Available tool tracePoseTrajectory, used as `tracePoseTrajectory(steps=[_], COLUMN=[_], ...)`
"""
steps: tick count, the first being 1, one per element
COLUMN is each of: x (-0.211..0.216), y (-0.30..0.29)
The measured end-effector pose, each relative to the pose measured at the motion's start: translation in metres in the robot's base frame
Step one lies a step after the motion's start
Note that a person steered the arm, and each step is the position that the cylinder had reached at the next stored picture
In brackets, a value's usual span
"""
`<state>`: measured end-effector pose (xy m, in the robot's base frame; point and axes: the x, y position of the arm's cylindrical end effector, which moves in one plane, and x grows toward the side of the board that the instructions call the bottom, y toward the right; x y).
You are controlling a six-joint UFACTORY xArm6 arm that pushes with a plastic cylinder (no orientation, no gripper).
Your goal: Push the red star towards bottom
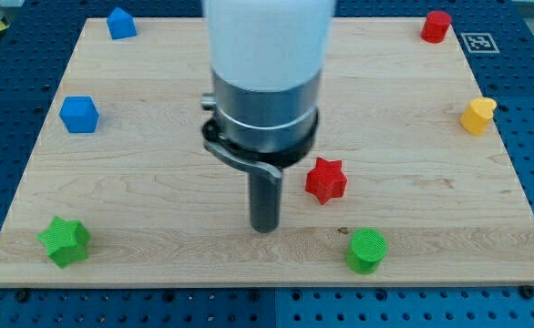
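The red star lies on the wooden board, right of the middle and a little below it. My tip rests on the board to the star's left and slightly lower, a short gap apart from it. The arm's white and grey body hides the board's upper middle.
A green cylinder sits below and right of the star. A green star is at bottom left. Two blue blocks are at left and top left. A red cylinder is top right, a yellow block at right.
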<state>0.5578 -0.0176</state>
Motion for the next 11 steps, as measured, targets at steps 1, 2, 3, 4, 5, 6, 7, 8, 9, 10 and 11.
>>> tracePoseTrajectory(steps=[1, 2, 3, 4, 5, 6, 7, 8, 9, 10, 11], x=[-0.028, -0.044, -0.048, -0.054, -0.053, -0.052, -0.052, -0.052, -0.051, -0.041, -0.026], y=[0.008, 0.026, 0.027, 0.040, 0.061, 0.082, 0.101, 0.099, 0.089, 0.097, 0.117])
